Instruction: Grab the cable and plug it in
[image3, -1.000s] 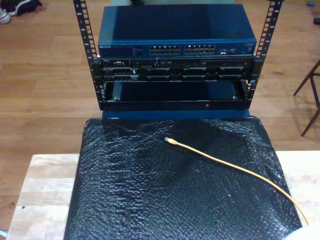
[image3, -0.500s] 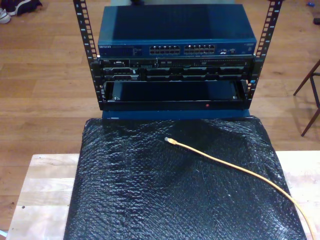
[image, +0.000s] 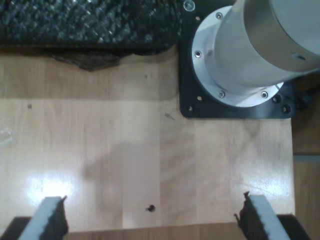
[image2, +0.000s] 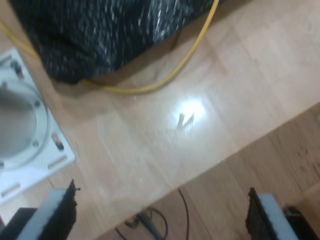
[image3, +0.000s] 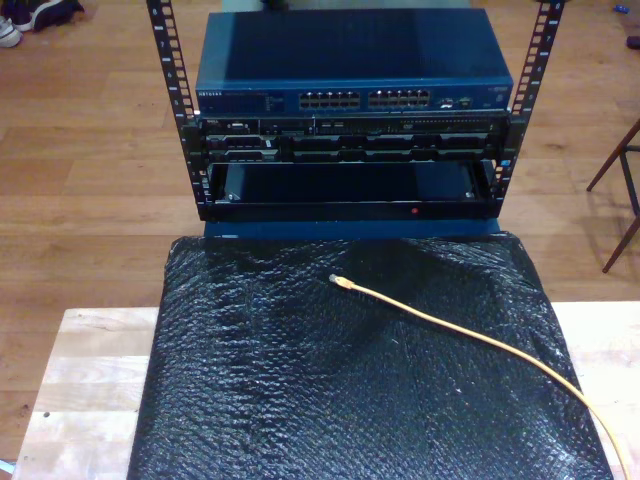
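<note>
The cable (image3: 470, 335) lies loose on the black mat (image3: 300, 400) covering the desk (image3: 80, 380); my first gripper (image: 150, 220) and my second gripper (image2: 162, 215) hang fingers apart, empty.

"NETGEAR" on blue switch (image3: 352, 62)

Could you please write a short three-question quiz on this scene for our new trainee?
1. True or false: the cable is already plugged into the switch.
2. What does the plug lie on: A wood, B black mat, C floor?
3. My first pincer and second pincer: open or shut?

Key: 1 false; 2 B; 3 open, both empty.
</note>
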